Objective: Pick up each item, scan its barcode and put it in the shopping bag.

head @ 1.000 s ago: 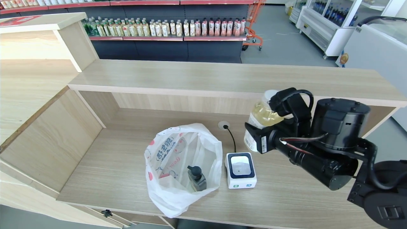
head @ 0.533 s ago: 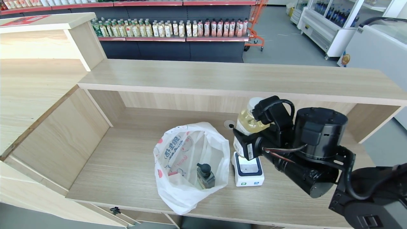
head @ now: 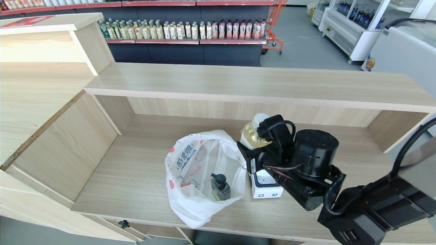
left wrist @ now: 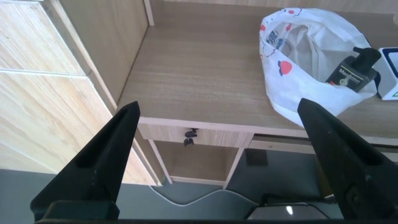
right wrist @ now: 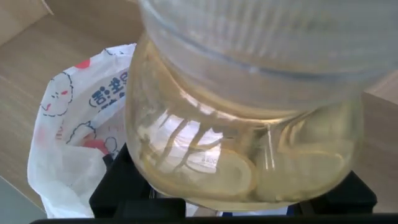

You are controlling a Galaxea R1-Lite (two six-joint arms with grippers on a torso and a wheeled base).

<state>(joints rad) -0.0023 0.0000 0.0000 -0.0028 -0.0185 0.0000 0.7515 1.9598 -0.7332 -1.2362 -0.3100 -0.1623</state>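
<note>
Right gripper (head: pixel 258 146) clamps a bottle (head: pixel 249 135) above the scanner (head: pixel 264 185), beside the bag (head: pixel 190 160) near the front edge of the counter (head: pixel 136 180); left gripper (left wrist: pixel 219 109) gapes wide, empty.

Head: high, facing down. Left wrist: far, shopping bag (left wrist: pixel 281 93) beyond jaws. Right wrist: tight on jaw-held bottle (right wrist: pixel 249 124). Bag shared.

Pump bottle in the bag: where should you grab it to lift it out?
Probably by the pump bottle body, just under the pump head, from above through the shopping bag mouth: it sits pump-up, and the bag walls block its sides.
</note>
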